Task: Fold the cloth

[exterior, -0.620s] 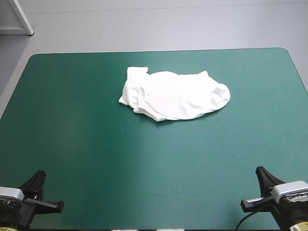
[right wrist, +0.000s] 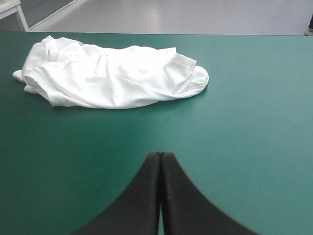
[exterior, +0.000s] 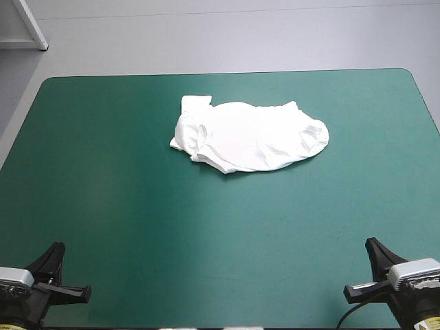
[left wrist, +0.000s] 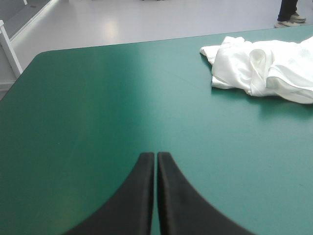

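Note:
The white T-shirt [exterior: 249,136] lies as a crumpled heap on the far half of the teal-green cover, slightly right of the middle. My left gripper [exterior: 56,247] rests at the near left corner, far from the cloth. In the left wrist view its black fingers meet in a pointed arch, left gripper [left wrist: 156,156] shut and holding nothing, with the T-shirt [left wrist: 264,71] well ahead and off to the right. My right gripper [exterior: 372,243] sits at the near right corner. The right gripper [right wrist: 160,156] is likewise shut and holds nothing; the T-shirt [right wrist: 112,76] lies ahead of it, to the left.
The teal-green cover [exterior: 137,206] stretches bare between both grippers and the heap. Its rounded far corners and far edge [exterior: 227,72] run just behind the T-shirt. A white frame leg [exterior: 31,24] stands on the floor beyond the far left corner.

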Controlling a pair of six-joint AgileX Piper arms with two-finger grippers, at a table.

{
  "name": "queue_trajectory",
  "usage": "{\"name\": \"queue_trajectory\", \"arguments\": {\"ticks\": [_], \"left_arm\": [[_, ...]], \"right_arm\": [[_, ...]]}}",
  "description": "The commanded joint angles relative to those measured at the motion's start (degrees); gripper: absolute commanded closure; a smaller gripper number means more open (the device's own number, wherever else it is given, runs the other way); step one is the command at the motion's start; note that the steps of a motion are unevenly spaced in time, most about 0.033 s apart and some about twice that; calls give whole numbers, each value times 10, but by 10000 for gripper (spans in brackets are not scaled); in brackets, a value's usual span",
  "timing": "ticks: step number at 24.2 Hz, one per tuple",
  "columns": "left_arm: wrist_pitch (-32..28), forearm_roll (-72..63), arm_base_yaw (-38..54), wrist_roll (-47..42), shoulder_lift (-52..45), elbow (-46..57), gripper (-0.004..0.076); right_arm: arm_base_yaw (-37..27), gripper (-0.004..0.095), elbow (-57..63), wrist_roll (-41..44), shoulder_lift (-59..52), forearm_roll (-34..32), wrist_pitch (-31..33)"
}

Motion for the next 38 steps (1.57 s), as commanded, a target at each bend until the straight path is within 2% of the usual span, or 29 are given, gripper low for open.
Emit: {"name": "queue_trajectory", "arguments": {"ticks": [1,4,8,14,16,18,19,21,29,38], "left_arm": [[-45,2,-3,-4,2,-14,705],[-59,2,-3,-4,5,-18,705],[-61,-2,-3,-6,43,-34,705],[-118,-6,-3,-8,152,-79,705],[-125,-22,-3,-8,192,-95,705],[-130,-32,-3,-8,220,-99,705],[-136,-40,-3,-8,232,-99,705],[-147,-50,-3,-8,236,-99,705],[-148,-72,-3,-13,239,-100,705],[-144,-108,-3,-38,280,-100,705]], "right_arm": [[2,925,-17,-20,11,10,-42],[2,925,-23,-45,27,8,-43],[2,925,-49,-31,89,6,-54],[2,912,-132,-32,268,-5,-122],[2,824,-178,-34,353,-3,-116],[2,650,-223,-40,440,0,-113],[2,506,-255,-43,493,0,-114],[2,377,-300,-44,559,0,-113],[3,372,-467,-47,798,0,-109],[11,372,-580,-56,943,0,-69]]}}
